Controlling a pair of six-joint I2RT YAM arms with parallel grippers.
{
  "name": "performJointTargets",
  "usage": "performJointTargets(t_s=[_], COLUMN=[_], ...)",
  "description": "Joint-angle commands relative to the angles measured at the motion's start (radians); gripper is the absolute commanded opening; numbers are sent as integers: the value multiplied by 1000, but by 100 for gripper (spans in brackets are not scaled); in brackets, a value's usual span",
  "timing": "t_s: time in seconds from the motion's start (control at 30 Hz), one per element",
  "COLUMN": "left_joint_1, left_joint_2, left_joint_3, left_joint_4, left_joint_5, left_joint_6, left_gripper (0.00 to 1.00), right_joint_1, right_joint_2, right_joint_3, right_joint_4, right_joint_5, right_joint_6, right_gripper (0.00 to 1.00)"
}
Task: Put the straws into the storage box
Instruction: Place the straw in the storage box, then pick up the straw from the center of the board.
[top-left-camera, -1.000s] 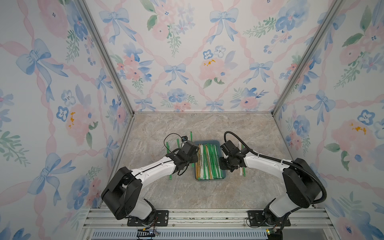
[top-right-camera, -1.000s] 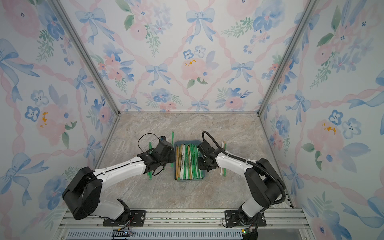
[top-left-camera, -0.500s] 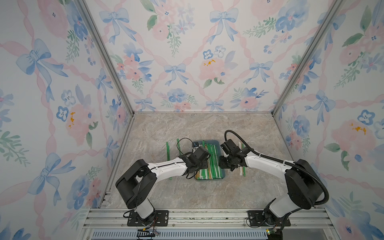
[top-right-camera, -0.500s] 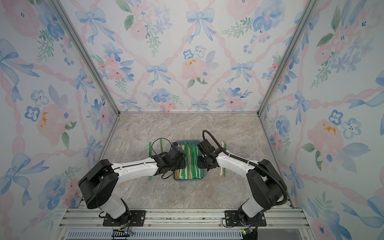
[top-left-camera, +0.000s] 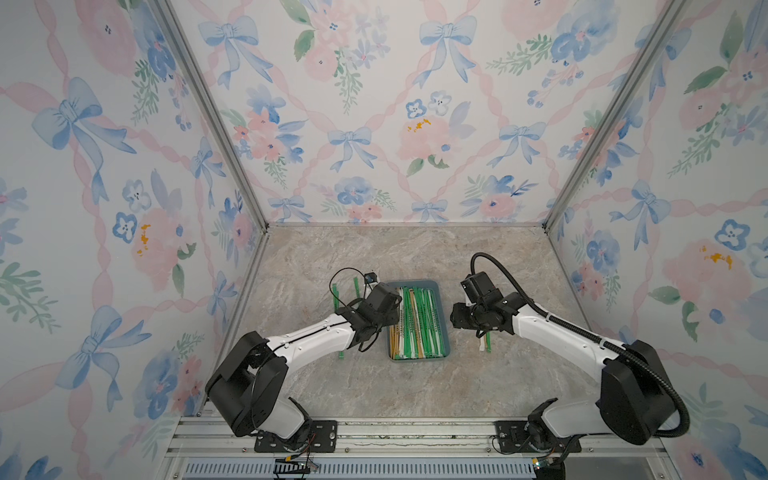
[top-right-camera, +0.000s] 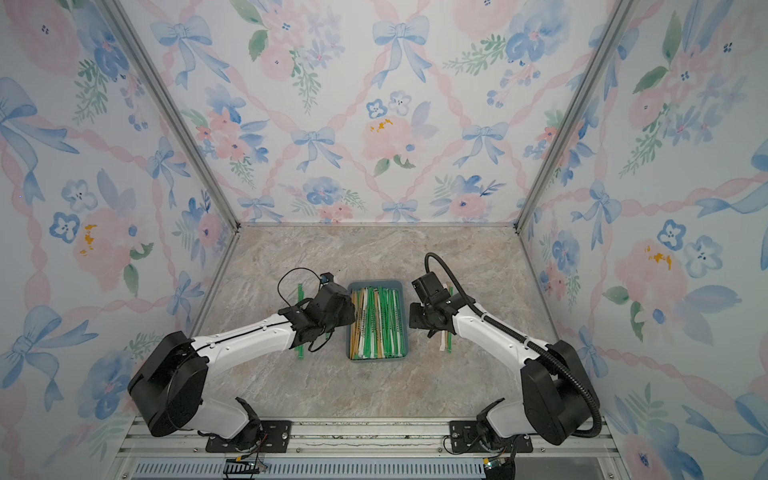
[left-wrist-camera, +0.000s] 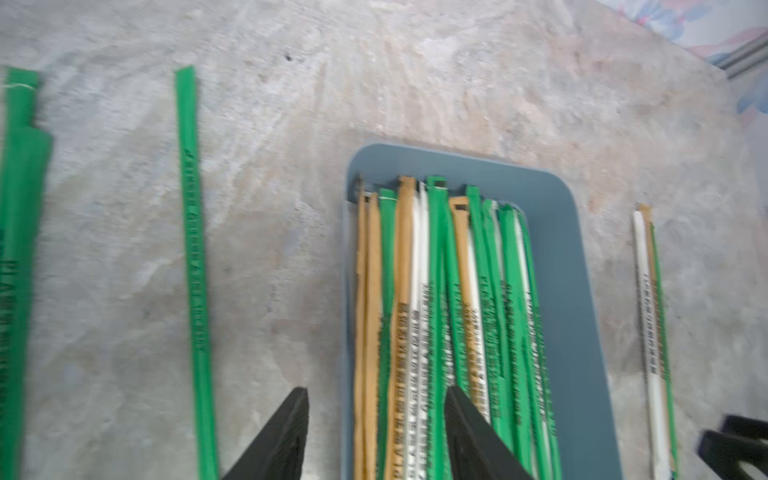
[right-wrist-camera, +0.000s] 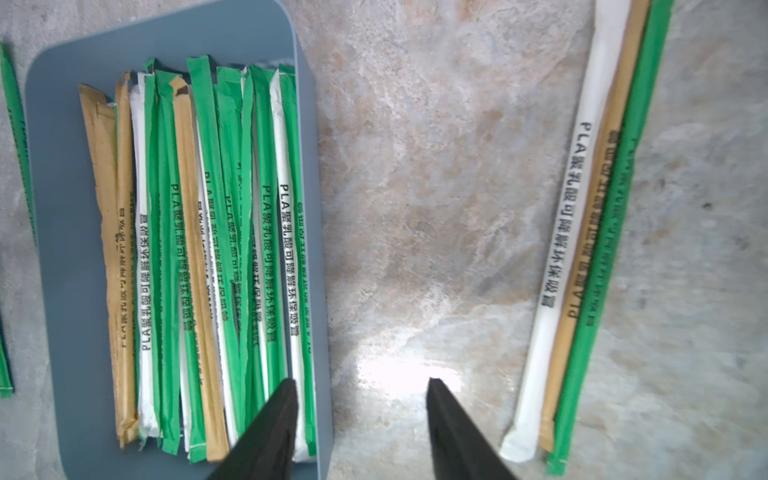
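Note:
The storage box (top-left-camera: 415, 284) (top-right-camera: 376, 284) is a blue-grey tray at the table's middle, holding several green, white and tan straws (top-left-camera: 417, 324) (right-wrist-camera: 208, 249) laid lengthwise. My left gripper (left-wrist-camera: 377, 392) is open above the box's left wall (left-wrist-camera: 347, 291), one finger over the table and one over the straws. My right gripper (right-wrist-camera: 361, 380) is open too, one finger over the box's right edge and the other over bare table. Neither holds anything. Green straws (left-wrist-camera: 193, 270) (top-left-camera: 336, 296) lie left of the box. A white, a tan and a green straw (right-wrist-camera: 582, 232) (top-left-camera: 484, 343) lie to its right.
The marble tabletop (top-left-camera: 407, 253) is walled by floral panels at the back and on both sides. Both arm bases sit on the metal rail (top-left-camera: 415, 434) at the front edge. The left arm's cable (top-left-camera: 345, 274) loops above the loose green straws.
Both grippers have opened, the left one from shut. The left one is about where it was, at the box's left edge. The right one drew back a little to the right.

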Motion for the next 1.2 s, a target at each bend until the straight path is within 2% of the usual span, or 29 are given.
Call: performJointTargets(t_s=[0.0, 0.13, 0.43, 0.5, 0.53, 0.9, 1.0, 1.17], left_joint_1=[61, 102, 130, 140, 145, 153, 154, 153], left_joint_2=[-18, 34, 116, 127, 132, 222, 248, 241], left_joint_3=[-29, -31, -38, -41, -42, -14, -12, -31], left_joint_4=[-26, -30, -30, -30, -30, -28, -29, -28], left_joint_5=[-26, -22, -63, -60, -61, -42, -33, -34], left_joint_6=[66, 98, 97, 98, 100, 120, 125, 122], left_gripper=[56, 56, 54, 54, 54, 47, 37, 13], right_joint_1=[-23, -51, -112, -119, -121, -168, -186, -217], right_joint_2=[-37, -59, -114, -124, -129, -150, -143, -120], right_joint_3=[-24, -29, -45, -50, -55, -70, -76, -89], right_joint_4=[-49, -90, -158, -164, -164, -181, -186, -178], right_joint_5=[47, 99, 177, 184, 187, 198, 199, 198], right_joint_6=[-34, -59, -67, -67, -68, -83, -90, -106], right_gripper=[63, 71, 81, 87, 98, 97, 97, 97])
